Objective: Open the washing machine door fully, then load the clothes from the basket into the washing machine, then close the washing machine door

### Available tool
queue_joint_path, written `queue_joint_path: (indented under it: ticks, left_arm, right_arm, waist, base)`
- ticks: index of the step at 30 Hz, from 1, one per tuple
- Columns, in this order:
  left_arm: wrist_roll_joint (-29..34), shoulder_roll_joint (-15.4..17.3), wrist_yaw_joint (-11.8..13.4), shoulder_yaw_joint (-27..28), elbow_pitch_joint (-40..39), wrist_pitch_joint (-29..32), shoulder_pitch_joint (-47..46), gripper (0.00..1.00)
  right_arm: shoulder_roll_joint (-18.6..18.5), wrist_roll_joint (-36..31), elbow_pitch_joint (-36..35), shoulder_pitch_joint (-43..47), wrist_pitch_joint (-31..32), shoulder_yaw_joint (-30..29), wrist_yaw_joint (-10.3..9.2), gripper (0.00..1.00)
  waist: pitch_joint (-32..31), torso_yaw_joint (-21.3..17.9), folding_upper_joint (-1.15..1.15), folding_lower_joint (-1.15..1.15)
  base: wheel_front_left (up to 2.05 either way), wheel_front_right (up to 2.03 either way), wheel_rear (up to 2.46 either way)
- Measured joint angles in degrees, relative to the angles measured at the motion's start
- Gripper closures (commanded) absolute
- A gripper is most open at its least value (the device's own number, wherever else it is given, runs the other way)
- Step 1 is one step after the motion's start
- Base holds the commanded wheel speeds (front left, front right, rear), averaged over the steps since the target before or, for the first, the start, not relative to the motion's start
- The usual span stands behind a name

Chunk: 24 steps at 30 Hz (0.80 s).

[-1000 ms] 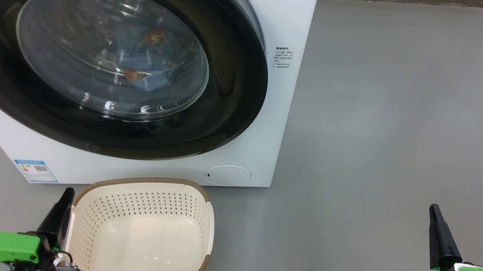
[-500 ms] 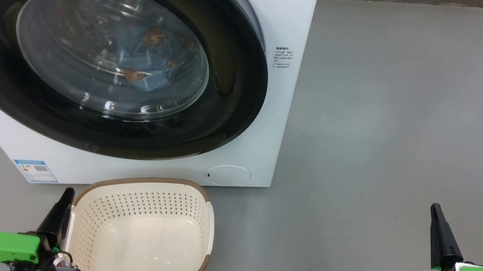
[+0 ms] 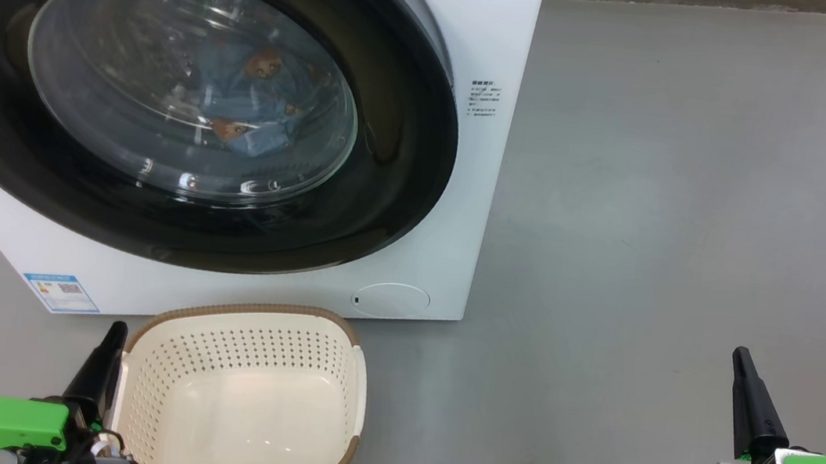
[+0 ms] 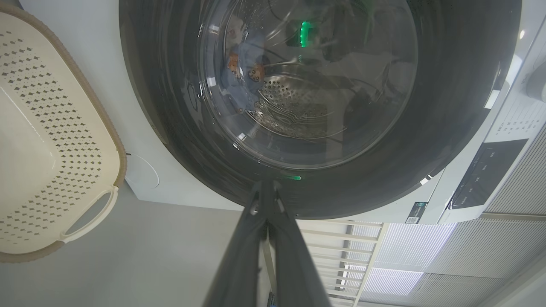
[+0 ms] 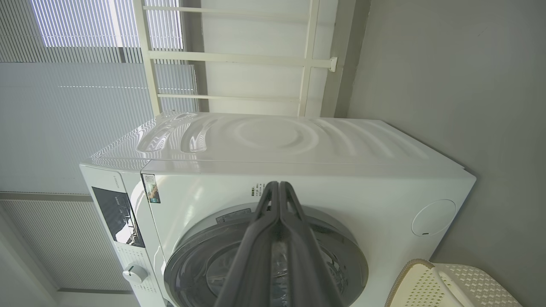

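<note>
Glossy black door (image 3: 392,143), closed on the washer (image 3: 486,20) with soft clothes (image 3: 247,109) behind its glass, looks stiff and slick, best gripped at its rim; left gripper (image 3: 112,337) and right gripper (image 3: 743,371) are pinched together, empty.

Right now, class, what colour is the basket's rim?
Brown, woven-look rim on the basket; best in the head view.

On the washing machine (image 3: 486,20): blue label sticker (image 3: 61,291) low left, printed notice (image 3: 484,99) upper right. Neither is legible.
</note>
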Motion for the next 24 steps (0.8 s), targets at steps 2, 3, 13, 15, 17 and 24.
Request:
queue_joint_path:
  ticks: [2, 3, 13, 15, 17, 24]
  left_arm:
    - [0.0, 0.0, 0.0, 0.0, 0.0, 0.0, 0.0, 1.0]
    - [0.0, 0.0, 0.0, 0.0, 0.0, 0.0, 0.0, 1.0]
    - [0.0, 0.0, 0.0, 0.0, 0.0, 0.0, 0.0, 1.0]
    - [0.0, 0.0, 0.0, 0.0, 0.0, 0.0, 0.0, 1.0]
    - [0.0, 0.0, 0.0, 0.0, 0.0, 0.0, 0.0, 1.0]
    - [0.0, 0.0, 0.0, 0.0, 0.0, 0.0, 0.0, 1.0]
  right_arm:
    - [-0.1, 0.0, 0.0, 0.0, 0.0, 0.1, 0.0, 1.0]
    - [-0.1, 0.1, 0.0, 0.0, 0.0, 0.1, 0.0, 1.0]
    - [-0.4, 0.6, -0.1, 0.0, -0.5, 0.5, 0.0, 1.0]
    - [-0.4, 0.6, -0.1, 0.0, -0.6, 0.6, 0.0, 1.0]
    - [-0.5, 0.6, -0.1, 0.0, -0.6, 0.7, 0.0, 1.0]
    - [-1.1, 1.7, -0.2, 0.0, -1.0, 1.2, 0.0, 1.0]
  waist:
    - [0.0, 0.0, 0.0, 0.0]
    - [0.0, 0.0, 0.0, 0.0]
    - [0.0, 0.0, 0.0, 0.0]
    - [0.0, 0.0, 0.0, 0.0]
    - [0.0, 0.0, 0.0, 0.0]
    - [0.0, 0.0, 0.0, 0.0]
  base:
    - [0.0, 0.0, 0.0]
    - [0.0, 0.0, 0.0]
    - [0.0, 0.0, 0.0]
    - [0.0, 0.0, 0.0]
    - [0.0, 0.0, 0.0]
    - [0.0, 0.0, 0.0]
